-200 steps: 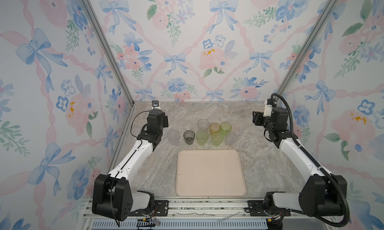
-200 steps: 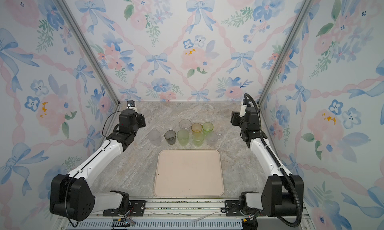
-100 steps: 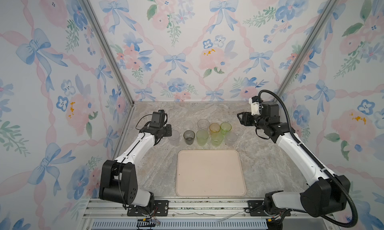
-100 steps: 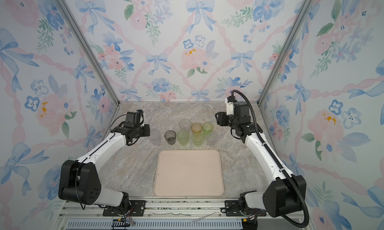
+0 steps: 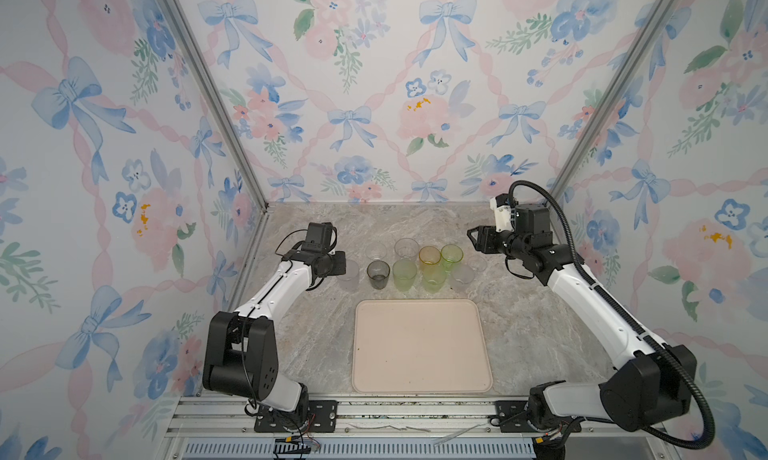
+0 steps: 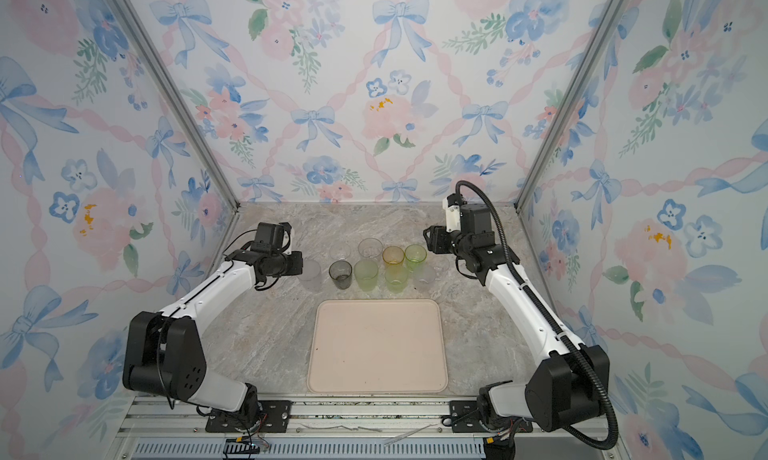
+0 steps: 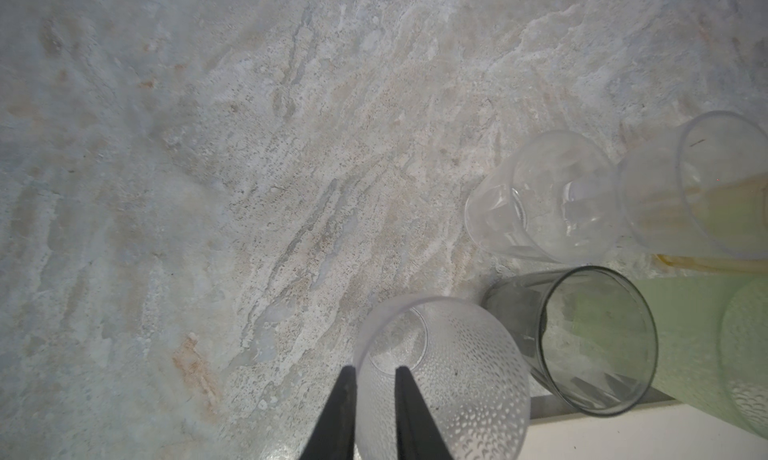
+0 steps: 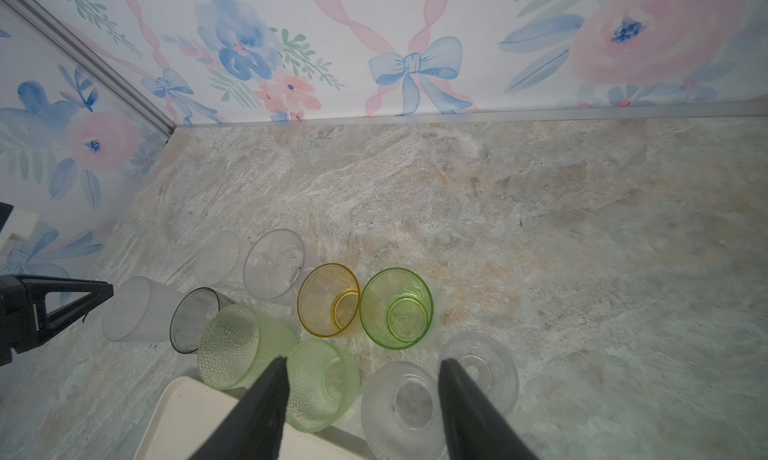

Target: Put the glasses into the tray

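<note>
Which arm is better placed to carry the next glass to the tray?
Left. The left gripper straddles the wall of the frosted glass, one finger inside, one outside. The right gripper hangs open near the other glasses, holding none.

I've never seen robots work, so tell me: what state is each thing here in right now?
Flat cream rectangular tray: empty.
Frosted dotted see-through tumbler: upright, empty, outside the tray.
Smoky grey tumbler, amber tumbler, and the rest: upright, empty, outside the tray.
Left gripper: fingers narrowly apart, astride the frosted tumbler's rim; grip unclear.
Right gripper: open, holding nothing.
</note>
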Available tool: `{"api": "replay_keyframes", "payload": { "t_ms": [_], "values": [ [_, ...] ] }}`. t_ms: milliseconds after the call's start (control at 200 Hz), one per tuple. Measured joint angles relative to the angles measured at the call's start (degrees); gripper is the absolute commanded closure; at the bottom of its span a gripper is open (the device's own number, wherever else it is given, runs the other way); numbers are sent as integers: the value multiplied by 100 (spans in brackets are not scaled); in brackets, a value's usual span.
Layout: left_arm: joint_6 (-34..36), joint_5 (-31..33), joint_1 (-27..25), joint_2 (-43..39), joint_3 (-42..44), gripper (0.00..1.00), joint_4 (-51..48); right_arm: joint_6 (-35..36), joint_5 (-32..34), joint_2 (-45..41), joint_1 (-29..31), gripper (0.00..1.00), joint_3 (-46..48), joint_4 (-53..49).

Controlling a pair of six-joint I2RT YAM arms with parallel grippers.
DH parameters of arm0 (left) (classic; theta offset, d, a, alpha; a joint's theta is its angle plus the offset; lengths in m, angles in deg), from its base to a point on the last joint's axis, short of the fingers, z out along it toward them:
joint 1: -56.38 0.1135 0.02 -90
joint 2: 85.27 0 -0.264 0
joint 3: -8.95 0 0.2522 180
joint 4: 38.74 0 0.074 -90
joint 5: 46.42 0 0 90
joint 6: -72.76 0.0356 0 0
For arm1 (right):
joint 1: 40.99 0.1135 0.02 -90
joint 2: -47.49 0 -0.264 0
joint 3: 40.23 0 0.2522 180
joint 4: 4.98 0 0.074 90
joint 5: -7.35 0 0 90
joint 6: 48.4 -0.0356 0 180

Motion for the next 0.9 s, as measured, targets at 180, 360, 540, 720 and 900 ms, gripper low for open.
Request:
{"api": "replay_keyframes", "payload": {
  "t_ms": [180, 360, 540, 720, 900],
  "values": [
    [11, 4, -17, 4, -79, 81, -179, -24, -26, 13, 0, 39, 0, 4],
    [68, 28, -70, 116, -205, 82, -380, -24, -42, 13, 0, 40, 0, 11],
    [131, 90, -72, 240, -258, 82, -535, -24, -59, 13, 0, 39, 0, 52],
    [173, 181, -72, 304, -337, 82, -608, -22, -61, 13, 0, 39, 0, 101],
    [177, 216, -140, 304, -463, 83, -643, -22, -63, 22, 0, 39, 0, 114]
  ]
}}
